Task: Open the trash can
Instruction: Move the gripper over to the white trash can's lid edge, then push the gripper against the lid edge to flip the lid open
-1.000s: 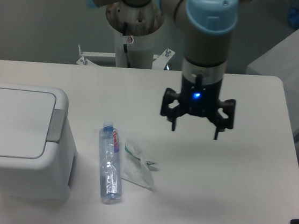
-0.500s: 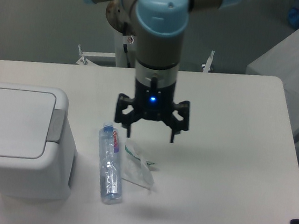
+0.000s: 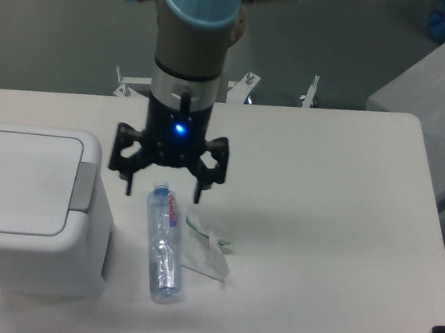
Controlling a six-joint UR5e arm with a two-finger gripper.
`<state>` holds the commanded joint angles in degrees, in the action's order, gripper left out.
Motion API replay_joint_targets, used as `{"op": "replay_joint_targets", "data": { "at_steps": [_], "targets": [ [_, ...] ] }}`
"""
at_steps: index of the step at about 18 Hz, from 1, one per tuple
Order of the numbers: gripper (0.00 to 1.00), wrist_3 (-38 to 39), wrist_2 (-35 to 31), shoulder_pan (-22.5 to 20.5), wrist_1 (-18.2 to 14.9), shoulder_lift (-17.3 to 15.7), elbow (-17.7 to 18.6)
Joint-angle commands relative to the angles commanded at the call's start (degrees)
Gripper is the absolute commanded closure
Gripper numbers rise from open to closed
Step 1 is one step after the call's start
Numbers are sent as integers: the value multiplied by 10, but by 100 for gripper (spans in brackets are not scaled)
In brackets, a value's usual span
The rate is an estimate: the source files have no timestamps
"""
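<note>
The trash can [image 3: 33,209] is a big boxy white bin at the table's left edge, its flat lid down and a grey push tab [image 3: 84,185] on the right rim. My gripper [image 3: 163,193] hangs open above the table just right of the bin, its fingers spread wide with nothing between them. One fingertip sits a short way right of the grey tab, apart from it.
A clear plastic bottle [image 3: 163,242] lies on the table below the gripper, with a crumpled clear wrapper [image 3: 206,250] beside it on the right. The arm's base [image 3: 194,67] stands behind the table's far edge. A grey box [image 3: 440,87] sits at the right.
The arm has swept steadily left across the table, from the right-centre to just beside the trash can. The gripper stayed open; bin, bottle and wrapper did not move.
</note>
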<state>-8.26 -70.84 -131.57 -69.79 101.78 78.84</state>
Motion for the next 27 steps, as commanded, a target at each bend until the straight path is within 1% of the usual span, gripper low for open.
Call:
{"op": "replay_joint_targets", "data": {
  "at_steps": [4,10,15,27],
  "targets": [
    [0,-1,0,11,1,4,1],
    [0,1,-2,14,2,7,4],
    [0,1,-4,24,2,18,5],
    [0,1,-5,26,3,18,13]
  ]
}}
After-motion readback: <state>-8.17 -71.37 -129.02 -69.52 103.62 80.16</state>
